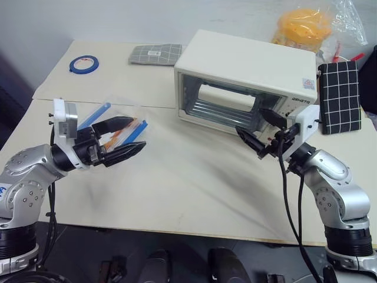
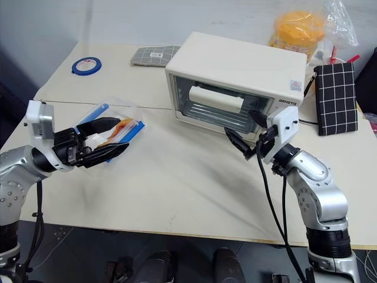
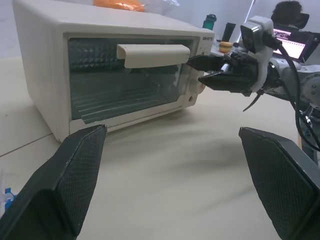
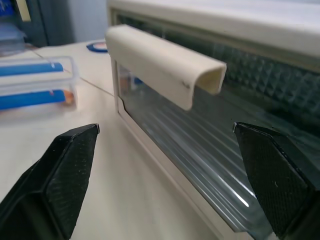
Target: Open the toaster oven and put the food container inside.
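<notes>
The toaster oven (image 1: 247, 82) stands shut near the far side of the table (image 1: 194, 194), glass door facing the robot; the right wrist view gives its bar handle (image 4: 165, 65) close up, hollow-ended and standing off the glass, with the wire rack behind; the left wrist view shows the whole door front and the right gripper (image 3: 202, 70) at the handle's end, jaws spread, nothing between them. From the head views the food container (image 2: 112, 132) lies on the table well to the left of the oven, its blue clips showing, partly covered by the left gripper (image 1: 126, 138), which hovers over it with fingers wide apart and empty; whether they touch it I cannot tell. Bare tabletop lies in front of the oven door. Behind the oven sits a bagged orange item (image 1: 303, 26); a checked black cloth (image 1: 339, 97) lies just to its right, a grey cloth (image 1: 156, 53) to its left, a blue tape roll (image 1: 83, 63) farther left.
</notes>
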